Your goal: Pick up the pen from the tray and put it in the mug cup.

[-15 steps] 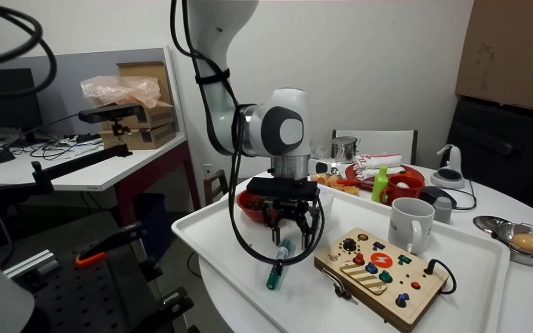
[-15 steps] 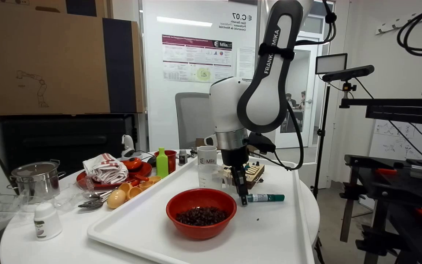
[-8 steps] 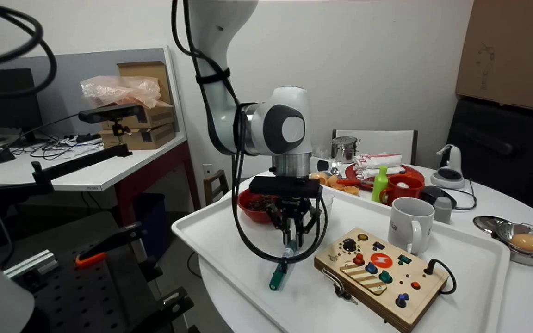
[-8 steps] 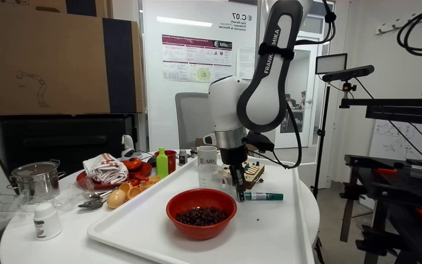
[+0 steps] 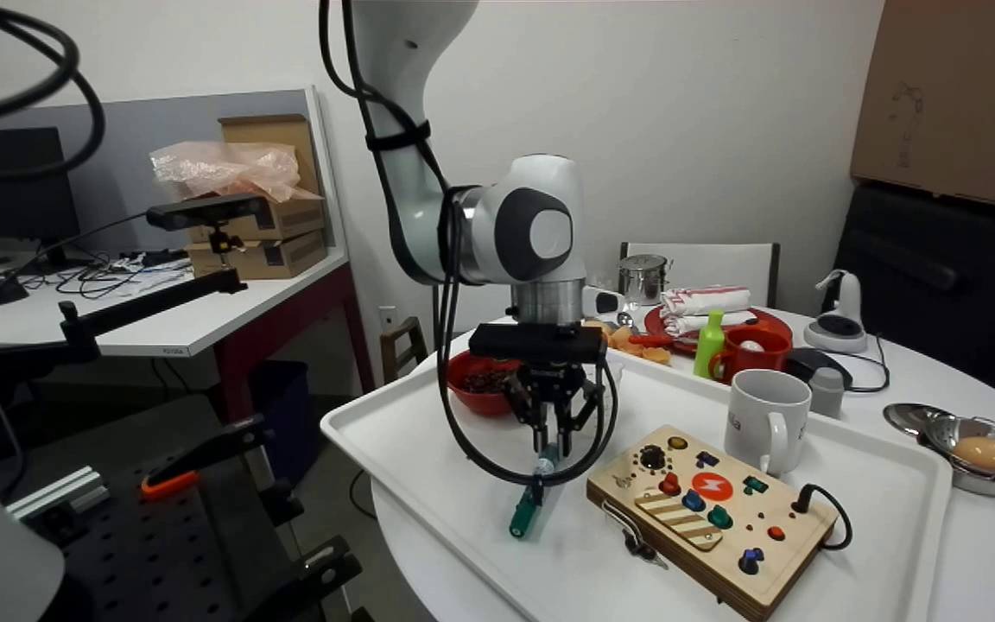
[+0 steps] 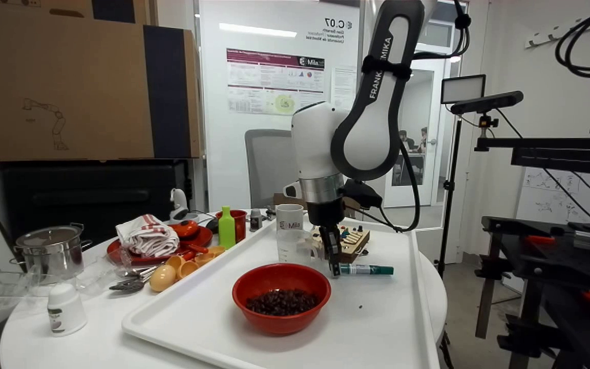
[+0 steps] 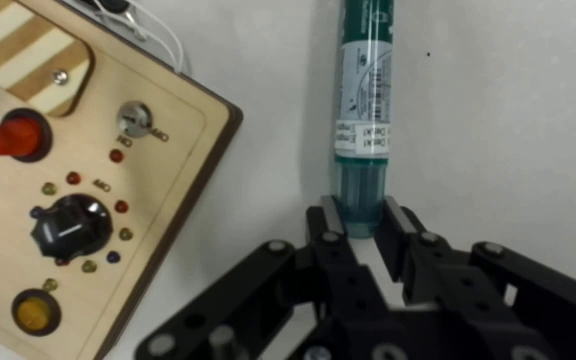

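One pen [image 7: 365,107] is in your gripper [image 7: 362,216], and the two fingers [image 7: 331,215] sit snug on the sides of its clear blue-green end. The rest sticks out almost flat, on the tray [image 5: 428,442] or just over it; it is hard to tell which. It looks light and hard, so a good squeeze likely won't squash or break it. It is round and smooth, though, so it may roll or slip. You have it by one tip, so the long green end may sag. A grip nearer its middle would likely balance better, but this way the far end is free to go in first. Near the pen is a knobby wooden box [image 5: 712,501], so lift high enough to pass over it. A red bowl [image 6: 280,324] is near too. The mug [image 5: 748,423] stands upright on the same tray, just beside that box.
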